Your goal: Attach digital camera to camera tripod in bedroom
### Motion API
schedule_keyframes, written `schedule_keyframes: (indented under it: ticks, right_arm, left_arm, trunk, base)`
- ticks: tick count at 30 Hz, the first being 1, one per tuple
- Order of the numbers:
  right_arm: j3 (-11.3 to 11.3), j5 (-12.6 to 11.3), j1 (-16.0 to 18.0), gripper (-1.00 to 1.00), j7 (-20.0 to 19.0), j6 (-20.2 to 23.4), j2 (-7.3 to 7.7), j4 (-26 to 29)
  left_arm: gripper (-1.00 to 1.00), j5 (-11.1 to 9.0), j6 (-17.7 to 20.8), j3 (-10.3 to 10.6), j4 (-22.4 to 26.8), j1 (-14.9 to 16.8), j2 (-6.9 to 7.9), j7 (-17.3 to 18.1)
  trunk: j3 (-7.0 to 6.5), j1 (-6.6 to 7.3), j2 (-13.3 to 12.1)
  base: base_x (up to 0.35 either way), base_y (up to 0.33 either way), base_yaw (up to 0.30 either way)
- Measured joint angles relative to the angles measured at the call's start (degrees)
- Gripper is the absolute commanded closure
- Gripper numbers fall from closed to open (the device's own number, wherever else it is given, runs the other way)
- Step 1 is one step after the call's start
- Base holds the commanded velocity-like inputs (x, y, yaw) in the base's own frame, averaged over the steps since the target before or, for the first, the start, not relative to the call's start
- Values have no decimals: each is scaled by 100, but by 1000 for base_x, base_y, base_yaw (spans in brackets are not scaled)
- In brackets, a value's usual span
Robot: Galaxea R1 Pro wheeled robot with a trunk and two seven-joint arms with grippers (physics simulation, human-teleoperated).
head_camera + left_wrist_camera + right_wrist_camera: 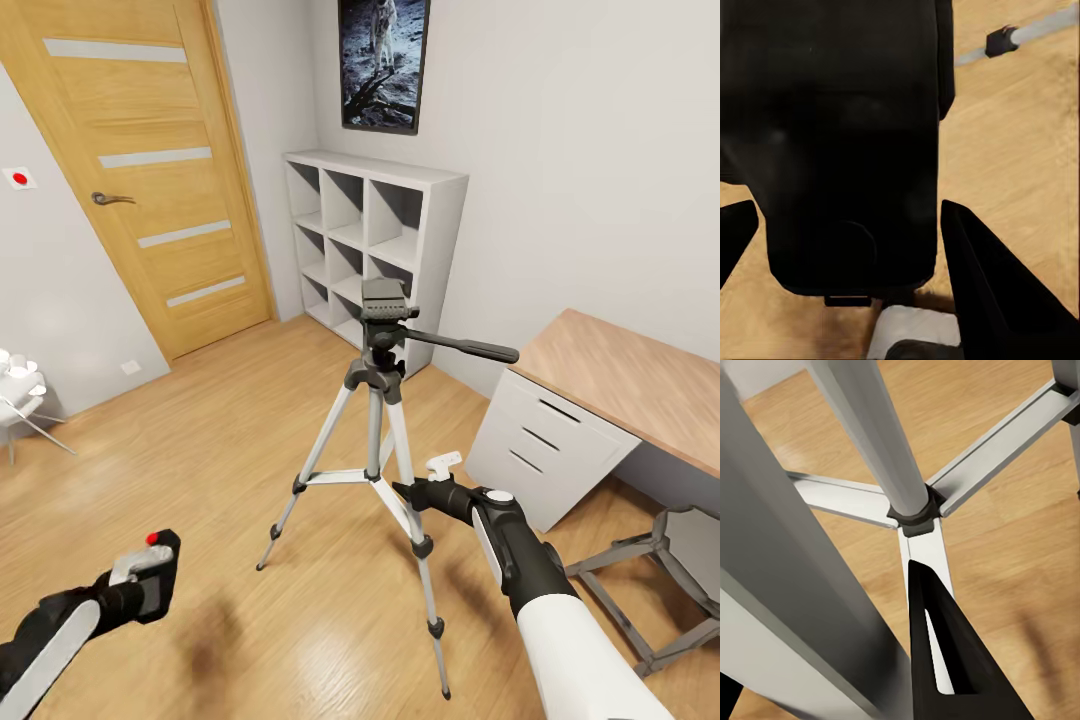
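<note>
We hold the digital camera (pixel 150 578) in our left pincer (pixel 140 588), low over the wood floor (pixel 250 450) and well apart from the camera tripod (pixel 385 420). In the left wrist view the black body (pixel 847 142) sits between the two dark fingers (pixel 997 292), so this pincer is closed on it. The tripod stands upright in the middle of the bedroom, between the white shelf (pixel 370 240) and the desk (pixel 620 380), and its head plate (pixel 385 298) is bare.

Our right pincer (pixel 412 494) is at one silver leg (pixel 410 480), near the centre brace. In the right wrist view a leg passes between the fingers (pixel 945 660), but we cannot tell whether the pincer grips it or is only around it.

The main risk, in our judgement, is the tripod itself. It looks light and tall, so a push or pull from the right arm at this low point may tilt it or slide its feet. The second risk is the long way up for the camera: the head plate is much higher than the left pincer now. The pan handle (pixel 465 346) sticks out towards the desk side, and the left arm could knock it. If the camera arrives tilted, it may not seat on the plate and could fall to the floor.
</note>
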State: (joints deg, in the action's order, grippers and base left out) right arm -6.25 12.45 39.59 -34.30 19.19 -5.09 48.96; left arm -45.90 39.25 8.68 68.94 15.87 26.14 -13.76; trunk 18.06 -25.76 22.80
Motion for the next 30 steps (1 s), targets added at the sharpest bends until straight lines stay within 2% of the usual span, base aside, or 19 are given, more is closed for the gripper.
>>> schedule_keyframes:
  ticks: [1,2,5,8,10,11,12,14,16,19,22,23,24,25,26,27,28,29,30]
  right_arm:
    - [-1,-6,0,100,2,-1,0,-4]
    - [0,-8,0,100,4,0,0,-5]
    - [3,-26,1,100,11,4,0,-7]
    - [2,-26,0,100,11,3,-1,-8]
    - [1,-23,0,100,12,2,0,-8]
    - [1,-28,1,100,13,1,-1,-9]
    - [2,-44,2,100,21,-2,-1,-17]
    - [-2,-60,4,100,28,-16,0,-42]
    - [2,-64,3,100,34,-23,0,-55]
    - [-3,-58,2,100,27,-10,4,-19]
    - [-4,-64,2,100,25,-16,6,-36]
    - [-4,-60,2,100,26,-8,6,-20]
    - [0,-67,2,100,29,-12,7,-31]
    - [-1,-73,2,100,27,-19,8,-44]
    - [-1,-67,2,100,26,-14,8,-32]
    - [2,-62,2,100,26,-10,8,-27]
    - [2,-73,2,100,28,-19,9,-45]
    - [-2,-64,2,100,25,-12,8,-32]
    - [-1,-71,2,100,26,-16,9,-40]
  left_arm:
    - [100,15,392,-60,70,550,4,-102]
    - [100,9,528,-76,89,696,5,-136]
    - [100,16,1205,-119,110,1676,0,-350]
    - [100,-5,1524,-128,96,2390,-15,-478]
    - [100,-11,1660,-131,78,2773,-23,-515]
    - [100,-22,1772,-133,38,3086,-36,-535]
    - [100,-28,1884,-135,-67,3623,-52,-548]
    - [100,-39,1937,-136,-163,4034,-61,-548]
    - [100,-64,1982,-138,-390,4626,-87,-542]
    - [100,-90,2014,-138,-933,5524,-215,-529]
    - [100,-120,2019,-137,-1275,6060,-390,-524]
    - [100,-90,2022,-135,-1510,6382,-552,-526]
    - [100,-12,2036,-123,-1786,6797,-860,-534]
    - [100,-223,1996,-112,-1921,7022,-1074,-532]
    - [100,-27,2027,-106,-2060,7206,-1255,-540]
    - [100,190,2044,-97,-2298,7497,-1562,-548]
    - [100,-49,1998,-93,-2377,7630,-1733,-546]
    - [100,377,2047,-89,-2495,7805,-1977,-547]
    - [100,251,2013,-87,-2532,7876,-2105,-545]
  trunk:
    - [0,0,0]
    - [0,1,1]
    - [0,0,0]
    - [0,0,0]
    - [0,1,1]
    - [0,1,0]
    - [0,1,1]
    - [-1,2,3]
    - [-1,3,5]
    - [-1,0,1]
    - [0,2,3]
    - [-1,0,1]
    - [-1,1,3]
    - [0,2,4]
    - [0,2,3]
    - [-1,1,2]
    - [0,3,5]
    - [0,2,3]
    - [1,2,4]
  base:
    - [0,0,0]
    - [0,0,0]
    - [0,0,0]
    - [0,0,0]
    - [0,0,0]
    - [0,0,0]
    - [0,0,0]
    - [0,0,0]
    - [0,0,0]
    - [0,0,0]
    - [0,0,0]
    - [0,0,0]
    - [0,0,0]
    - [0,0,0]
    - [0,0,0]
    - [0,0,0]
    - [0,0,0]
    - [0,0,0]
    - [0,0,0]
